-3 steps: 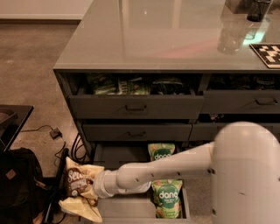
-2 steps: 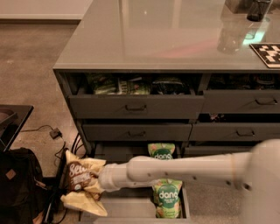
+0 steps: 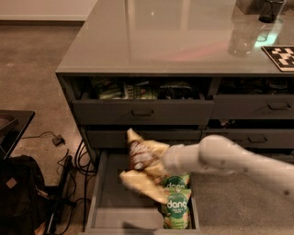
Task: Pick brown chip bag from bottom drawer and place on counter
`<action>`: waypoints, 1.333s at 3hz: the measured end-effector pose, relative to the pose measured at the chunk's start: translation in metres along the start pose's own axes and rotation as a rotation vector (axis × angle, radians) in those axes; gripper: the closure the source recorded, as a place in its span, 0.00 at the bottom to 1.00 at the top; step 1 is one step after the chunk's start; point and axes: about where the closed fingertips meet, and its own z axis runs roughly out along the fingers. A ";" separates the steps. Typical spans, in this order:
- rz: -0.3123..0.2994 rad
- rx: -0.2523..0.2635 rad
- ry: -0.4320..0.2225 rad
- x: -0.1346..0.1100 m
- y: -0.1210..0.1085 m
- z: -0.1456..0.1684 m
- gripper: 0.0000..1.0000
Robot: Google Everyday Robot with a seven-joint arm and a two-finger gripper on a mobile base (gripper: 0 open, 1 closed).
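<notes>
The brown chip bag (image 3: pixel 140 158), cream-yellow with a dark brown middle panel, hangs in the air over the open bottom drawer (image 3: pixel 115 202), in front of the middle drawer's face. My gripper (image 3: pixel 160 161) is at the bag's right side, at the end of my white arm that reaches in from the right, and it is shut on the bag. The bag hides most of the fingers. The counter (image 3: pixel 161 36) is the glossy grey-green top above the drawers.
Two green "dang" bags (image 3: pixel 177 209) lie in the bottom drawer at the right. The top left drawer (image 3: pixel 138 110) stands ajar with packets inside. A clear bottle (image 3: pixel 241 39), a dark cup (image 3: pixel 271 9) and a checkered tag (image 3: pixel 280 57) are on the counter's far right. A backpack (image 3: pixel 18 193) and cables (image 3: pixel 69 160) lie on the floor at the left.
My arm has lifted the brown chip bag up and to the right, from low by the drawer's left side to above the drawer's middle.
</notes>
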 end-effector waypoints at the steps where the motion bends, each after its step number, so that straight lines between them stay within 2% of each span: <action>1: 0.006 0.056 0.088 -0.001 -0.043 -0.084 1.00; 2: -0.097 0.011 0.168 -0.032 -0.045 -0.125 1.00; 3: -0.218 -0.064 0.231 -0.063 -0.026 -0.141 1.00; 4: -0.218 -0.064 0.231 -0.063 -0.026 -0.141 1.00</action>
